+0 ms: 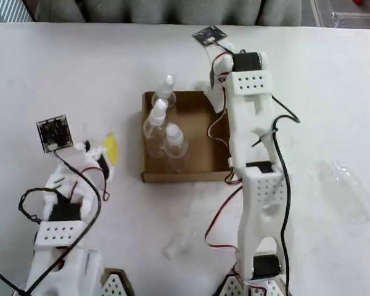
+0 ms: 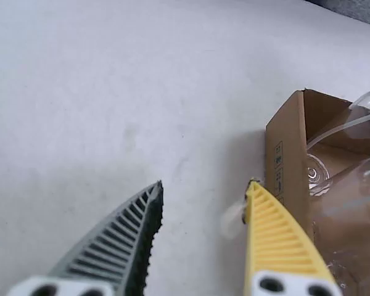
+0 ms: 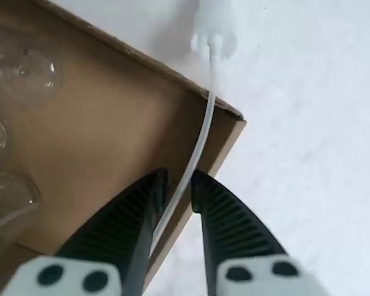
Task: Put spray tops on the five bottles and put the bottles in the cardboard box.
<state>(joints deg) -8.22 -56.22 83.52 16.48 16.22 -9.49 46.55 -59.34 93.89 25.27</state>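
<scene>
The right gripper [image 3: 179, 176] pinches, almost shut, the thin bendy tube of a light spray top [image 3: 213, 34] over a corner of the cardboard box [image 1: 185, 176], though its hard head looks a steadier hold; the left gripper [image 2: 205, 185] is open and empty.

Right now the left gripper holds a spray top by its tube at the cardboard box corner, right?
No, that is the right gripper, as the right wrist view shows: it pinches the tube of the spray top at the corner of the cardboard box. The left gripper is open and empty.
</scene>
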